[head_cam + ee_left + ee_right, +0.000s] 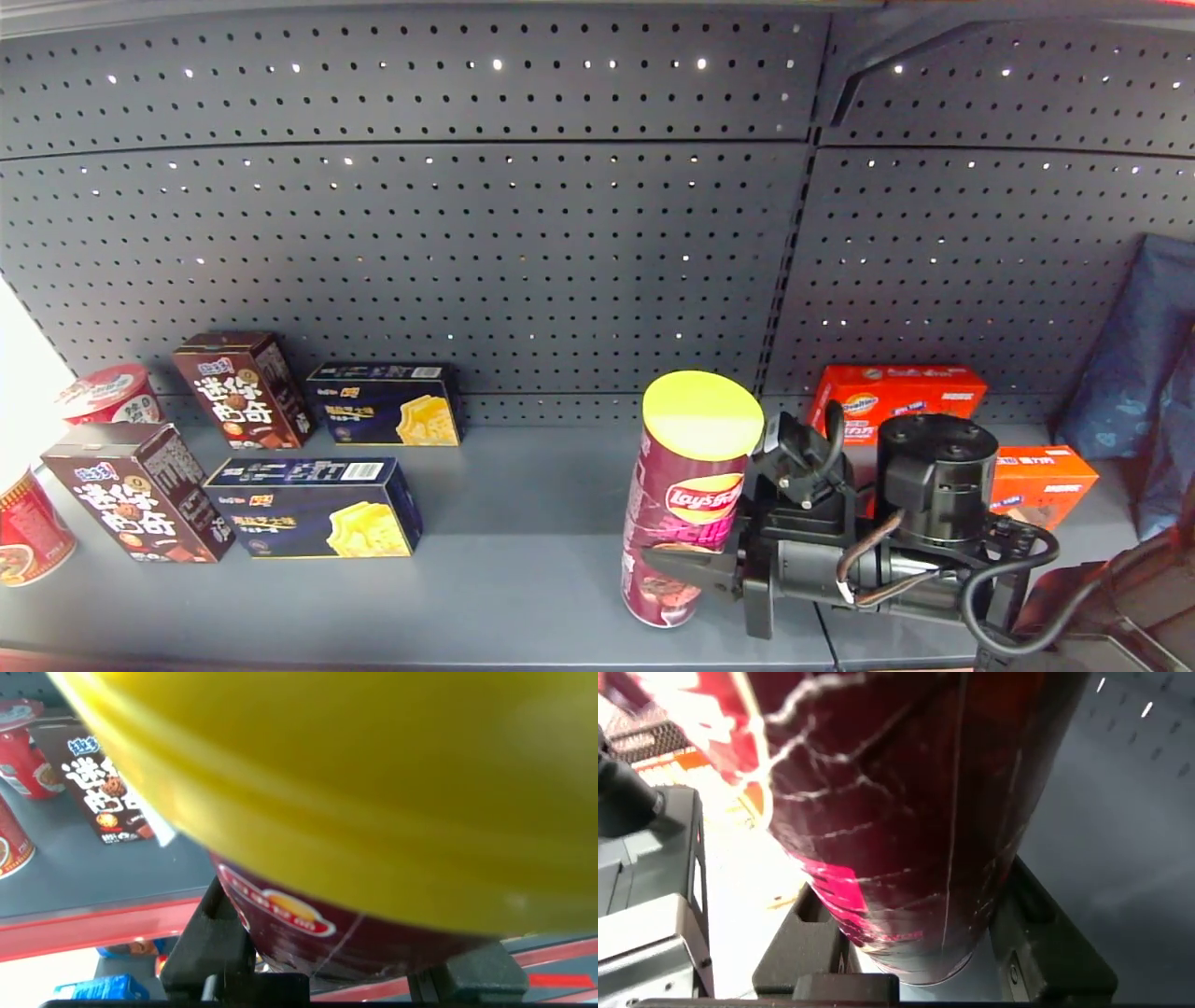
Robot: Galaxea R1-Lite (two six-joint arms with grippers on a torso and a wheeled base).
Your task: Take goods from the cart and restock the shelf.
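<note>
A maroon chips can (pixel 695 467) with a yellow lid is held tilted near the front of the grey shelf (pixel 523 523), right of centre. My right gripper (pixel 695 574) comes in from the right and is shut on the can's lower part; up close, the can (pixel 906 812) sits between its fingers (pixel 803 943). In the left wrist view a second maroon can (pixel 308 924) with a yellow lid (pixel 374 784) sits in my left gripper (pixel 341 961), which is shut on it, in front of the shelf's red front edge (pixel 93 929).
On the shelf's left stand two dark brown boxes (pixel 140 490), two navy boxes (pixel 317 509) and red cups (pixel 112 394). Orange boxes (pixel 896 397) stand behind my right arm, and blue bags (pixel 1134 345) lean at the far right. A perforated back panel (pixel 467 233) closes the rear.
</note>
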